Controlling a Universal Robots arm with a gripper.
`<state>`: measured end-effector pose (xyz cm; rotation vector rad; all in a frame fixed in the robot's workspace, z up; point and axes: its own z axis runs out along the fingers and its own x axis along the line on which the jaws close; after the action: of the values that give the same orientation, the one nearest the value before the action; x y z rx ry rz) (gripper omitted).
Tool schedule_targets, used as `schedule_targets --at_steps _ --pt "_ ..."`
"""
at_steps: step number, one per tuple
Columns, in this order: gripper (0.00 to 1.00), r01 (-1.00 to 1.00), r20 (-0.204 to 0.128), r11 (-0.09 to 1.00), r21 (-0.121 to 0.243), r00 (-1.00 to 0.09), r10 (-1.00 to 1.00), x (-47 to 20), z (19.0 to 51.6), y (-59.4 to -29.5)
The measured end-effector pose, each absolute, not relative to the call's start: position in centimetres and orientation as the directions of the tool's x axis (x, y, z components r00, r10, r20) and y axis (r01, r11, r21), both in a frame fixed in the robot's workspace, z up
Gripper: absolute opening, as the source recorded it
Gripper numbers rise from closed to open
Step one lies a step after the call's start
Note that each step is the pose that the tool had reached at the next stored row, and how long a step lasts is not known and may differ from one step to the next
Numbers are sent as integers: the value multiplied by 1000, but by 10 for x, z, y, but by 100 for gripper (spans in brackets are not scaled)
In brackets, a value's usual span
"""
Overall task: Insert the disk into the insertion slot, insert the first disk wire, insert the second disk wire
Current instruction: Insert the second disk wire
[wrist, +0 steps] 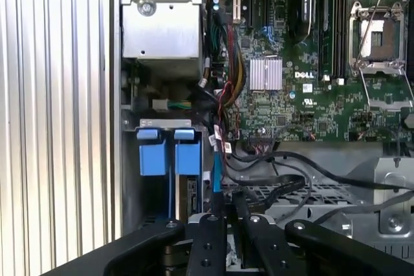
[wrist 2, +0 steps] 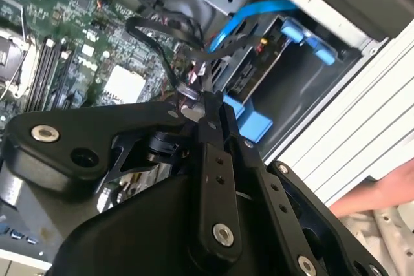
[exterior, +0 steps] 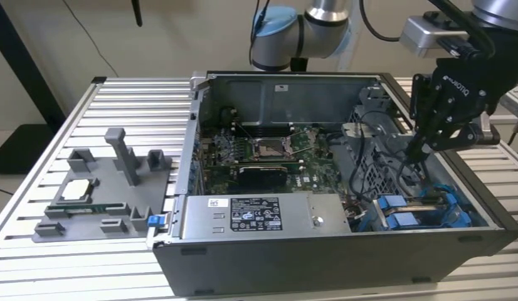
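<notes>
Pincer (exterior: 416,152) fingers look pinched together on a thin black wire (wrist 2: 152,37), I think, above the disk (exterior: 422,210) sitting in its slot (exterior: 384,153). That wire is soft and bendy, so I would hold its hard plug.

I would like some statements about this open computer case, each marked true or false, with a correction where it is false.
1. The gripper is inside the case, at the exterior view's right. True.
2. The gripper's fingers are spread wide apart. False: they are closed together on a dark cable.
3. The blue frame sits in the drive cage near the case's front corner. True.
4. The processor socket on the motherboard carries a cooler. False: the socket is bare.
5. The grey fixture lies on the table outside the case. True.
</notes>
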<state>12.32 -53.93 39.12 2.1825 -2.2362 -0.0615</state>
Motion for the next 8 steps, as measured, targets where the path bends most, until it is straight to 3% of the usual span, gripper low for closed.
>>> schedule_targets --at_steps 8 --pt "0 -999 -16 24 40 -25 -1000 121 391 -539"
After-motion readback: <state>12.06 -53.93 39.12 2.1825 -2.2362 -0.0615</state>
